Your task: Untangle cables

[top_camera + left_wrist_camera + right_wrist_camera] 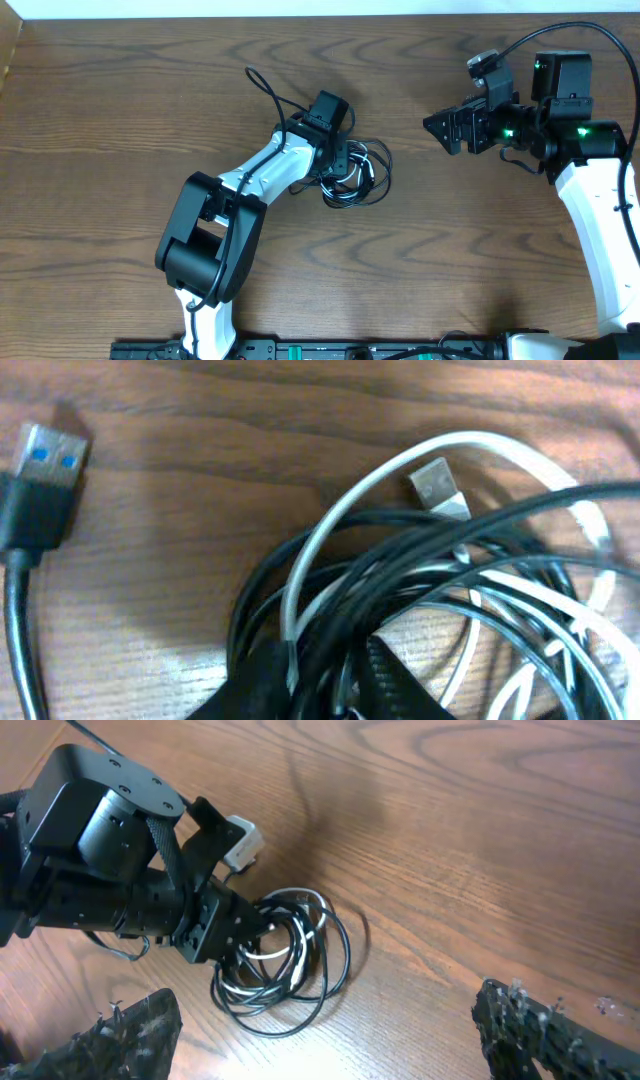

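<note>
The black cable [372,160] and the white cable [349,181] lie in one tangled coil at the table's middle. My left gripper [345,168] is down on the coil's left side. In the left wrist view its fingers [330,680] are closing on several black and white strands. The black cable [400,550] ends in a USB plug [45,460] lying apart at the left. The white cable [350,510] loops over the black one, its plug [437,485] on top. My right gripper [440,128] is open and empty, apart to the right. Its wrist view shows the coil [290,965] beyond its fingers [340,1045].
The wooden table [150,120] spreads on all sides of the coil. A thin black wire of the left arm [268,88] arcs up behind its wrist. The left arm's base [248,351] stands at the front left.
</note>
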Controlling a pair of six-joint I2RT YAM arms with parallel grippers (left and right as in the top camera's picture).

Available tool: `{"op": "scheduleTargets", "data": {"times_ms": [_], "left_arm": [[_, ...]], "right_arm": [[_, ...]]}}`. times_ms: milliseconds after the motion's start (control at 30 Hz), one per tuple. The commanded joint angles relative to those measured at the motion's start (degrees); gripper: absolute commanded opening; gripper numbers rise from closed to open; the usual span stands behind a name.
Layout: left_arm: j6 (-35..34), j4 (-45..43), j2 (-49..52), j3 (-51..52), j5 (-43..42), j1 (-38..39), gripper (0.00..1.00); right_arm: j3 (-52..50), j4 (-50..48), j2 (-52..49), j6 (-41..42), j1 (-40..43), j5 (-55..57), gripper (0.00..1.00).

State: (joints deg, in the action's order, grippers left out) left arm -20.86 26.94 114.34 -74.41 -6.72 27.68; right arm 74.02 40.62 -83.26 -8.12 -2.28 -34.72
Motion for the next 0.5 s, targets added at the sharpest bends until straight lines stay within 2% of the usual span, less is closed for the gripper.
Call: {"op": "scheduleTargets", "data": {"times_ms": [0, 33, 233, 333, 467], "left_arm": [[-0.5, 0.2, 1.6, -0.8, 0.3, 0.4, 0.19], [-0.5, 0.2, 1.6, -0.8, 0.4, 0.4, 0.14], [-0.5, -0.7, 1.6, -0.2, 0.4, 0.4, 0.14], [-0.5, -1.4, 1.6, 0.3, 0.4, 0.4, 0.08], [-0.4, -1.4, 0.3, -0.1, 0.3, 0.1, 0.07]], "right_arm": [[1.2, -0.2, -0.3, 0.4, -0.8, -0.1, 0.91], [1.2, -0.2, -0.3, 0.4, -0.8, -0.1, 0.91], [1.1, -0.2, -0.3, 0.4, -0.8, 0.1, 0.91], [1.1, -0.2, -0.3, 0.4, -0.8, 0.1, 0.91], [1.1, -0.2, -0.3, 0.4, -0.8, 0.3, 0.91]]}}
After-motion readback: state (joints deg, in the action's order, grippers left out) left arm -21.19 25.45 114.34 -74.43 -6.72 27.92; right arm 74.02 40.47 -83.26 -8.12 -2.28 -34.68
